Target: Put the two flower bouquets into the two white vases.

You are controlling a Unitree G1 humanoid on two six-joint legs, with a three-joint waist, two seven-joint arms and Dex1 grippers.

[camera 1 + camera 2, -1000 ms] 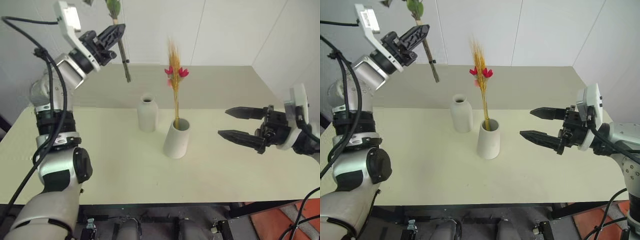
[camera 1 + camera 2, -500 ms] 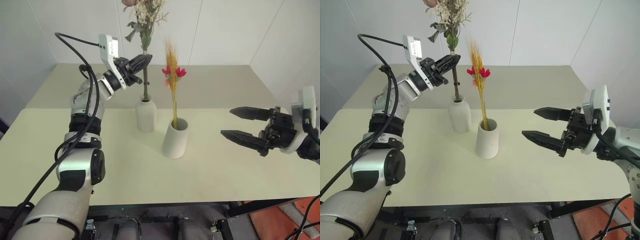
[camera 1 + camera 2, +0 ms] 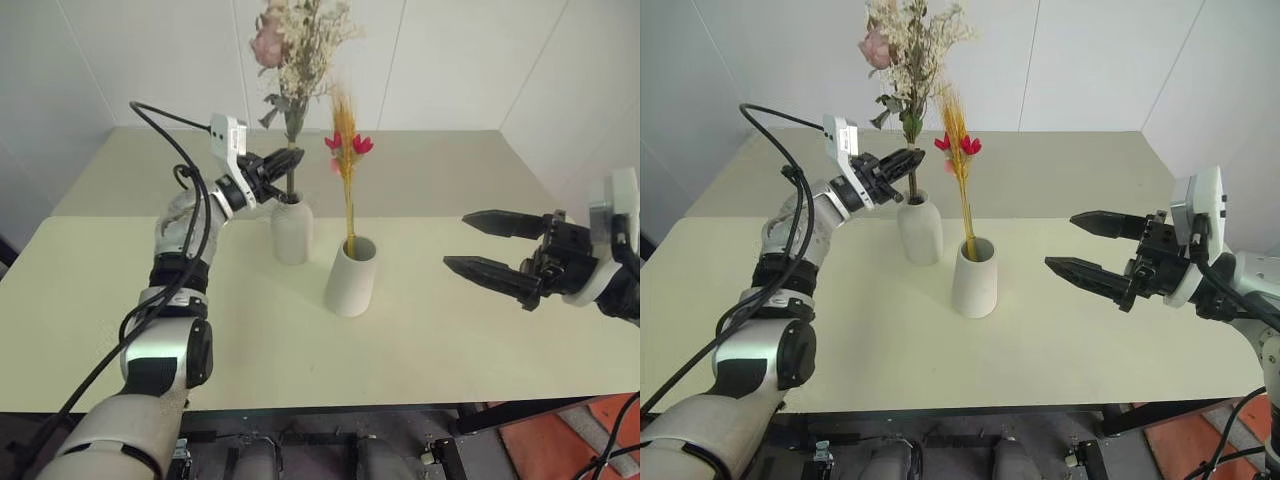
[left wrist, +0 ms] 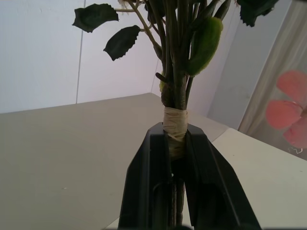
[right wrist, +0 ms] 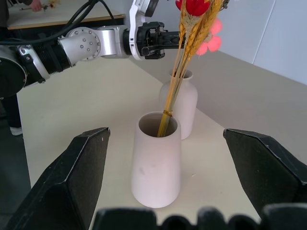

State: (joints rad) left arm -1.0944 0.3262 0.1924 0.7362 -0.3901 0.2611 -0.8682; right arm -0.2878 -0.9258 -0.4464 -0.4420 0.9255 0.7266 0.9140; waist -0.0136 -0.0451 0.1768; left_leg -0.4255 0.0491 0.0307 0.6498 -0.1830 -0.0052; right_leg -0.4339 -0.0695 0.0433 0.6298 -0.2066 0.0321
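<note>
Left end effector (image 4: 175, 143) clamps bushy bouquet (image 3: 296, 45); wrist view shows taped stems

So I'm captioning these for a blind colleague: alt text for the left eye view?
The left gripper holds a bushy bouquet upright, stems in a narrow-necked white vase. Beside it, a wide vase holds yellow stalks; the right gripper waits open.

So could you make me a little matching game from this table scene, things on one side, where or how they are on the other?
Things:
1. bushy bouquet
2. yellow bunch
3. right gripper
4. left gripper

States:
a. standing in the wide vase
b. open, holding nothing
c. stems in the narrow-necked vase
d. shut on stems

Pairs: 1-c, 2-a, 3-b, 4-d
</note>
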